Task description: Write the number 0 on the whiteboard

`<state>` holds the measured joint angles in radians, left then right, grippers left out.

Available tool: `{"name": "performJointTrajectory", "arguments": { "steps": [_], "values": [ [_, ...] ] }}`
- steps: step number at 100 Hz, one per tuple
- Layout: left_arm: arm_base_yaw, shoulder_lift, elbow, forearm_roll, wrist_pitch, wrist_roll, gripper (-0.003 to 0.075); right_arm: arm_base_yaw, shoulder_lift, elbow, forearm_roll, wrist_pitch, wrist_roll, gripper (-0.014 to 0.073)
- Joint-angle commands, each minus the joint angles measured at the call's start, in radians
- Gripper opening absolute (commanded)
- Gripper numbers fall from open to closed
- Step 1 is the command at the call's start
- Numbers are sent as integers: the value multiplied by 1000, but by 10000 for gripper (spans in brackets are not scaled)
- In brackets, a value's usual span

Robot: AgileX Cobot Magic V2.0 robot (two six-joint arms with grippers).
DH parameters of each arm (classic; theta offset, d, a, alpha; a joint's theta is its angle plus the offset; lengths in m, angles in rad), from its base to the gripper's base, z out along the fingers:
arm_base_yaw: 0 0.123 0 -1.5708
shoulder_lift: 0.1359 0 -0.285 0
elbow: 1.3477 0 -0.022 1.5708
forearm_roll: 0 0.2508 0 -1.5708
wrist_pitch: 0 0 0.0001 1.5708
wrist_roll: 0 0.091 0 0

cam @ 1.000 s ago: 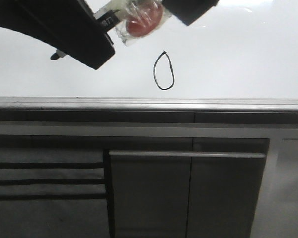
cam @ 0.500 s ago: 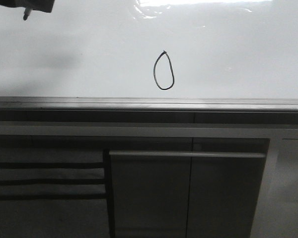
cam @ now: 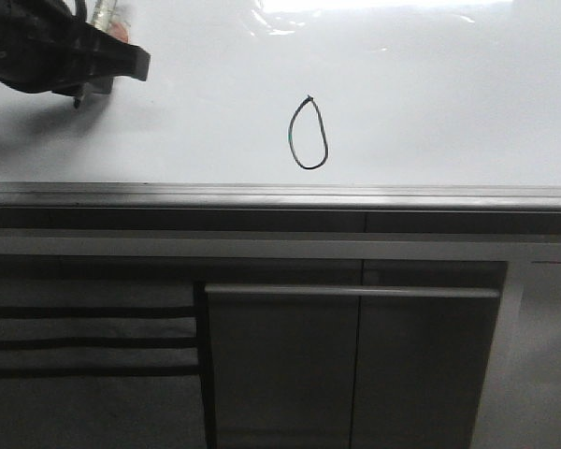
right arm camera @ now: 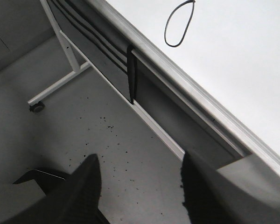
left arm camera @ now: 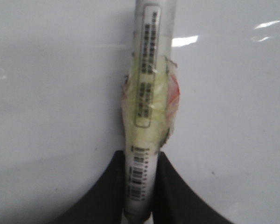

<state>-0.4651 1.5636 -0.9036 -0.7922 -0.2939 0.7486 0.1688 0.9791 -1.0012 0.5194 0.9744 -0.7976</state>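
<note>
Glossy and glare-streaked, the whiteboard (cam: 449, 94) filled the upper scene above a dark grey cabinet (cam: 280, 355). On it, the left gripper (left arm camera: 139, 186) clamped a taped marker (left arm camera: 147, 93), well apart from the number 0 (cam: 309, 135). The right gripper (right arm camera: 137, 186) hung with fingers spread, holding nothing.

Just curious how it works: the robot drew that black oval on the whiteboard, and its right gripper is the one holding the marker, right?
Not quite. The left gripper holds the marker, as the left wrist view shows; the right gripper is open and empty. The oval is on the whiteboard.
</note>
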Motion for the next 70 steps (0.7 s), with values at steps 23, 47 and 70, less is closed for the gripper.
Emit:
{"name": "performJointTrajectory", "arguments": {
  "steps": [23,47,70],
  "values": [
    [21,8,-121,-51,100,-10,-19,-7,-15,-22,32,-53,1,351],
    [51,10,-121,-49,175,-5,178,-7,-15,-22,32,-51,1,351],
    [51,-15,-121,-46,193,-3,411,-7,-15,-22,26,-54,1,351]
  ]
}}
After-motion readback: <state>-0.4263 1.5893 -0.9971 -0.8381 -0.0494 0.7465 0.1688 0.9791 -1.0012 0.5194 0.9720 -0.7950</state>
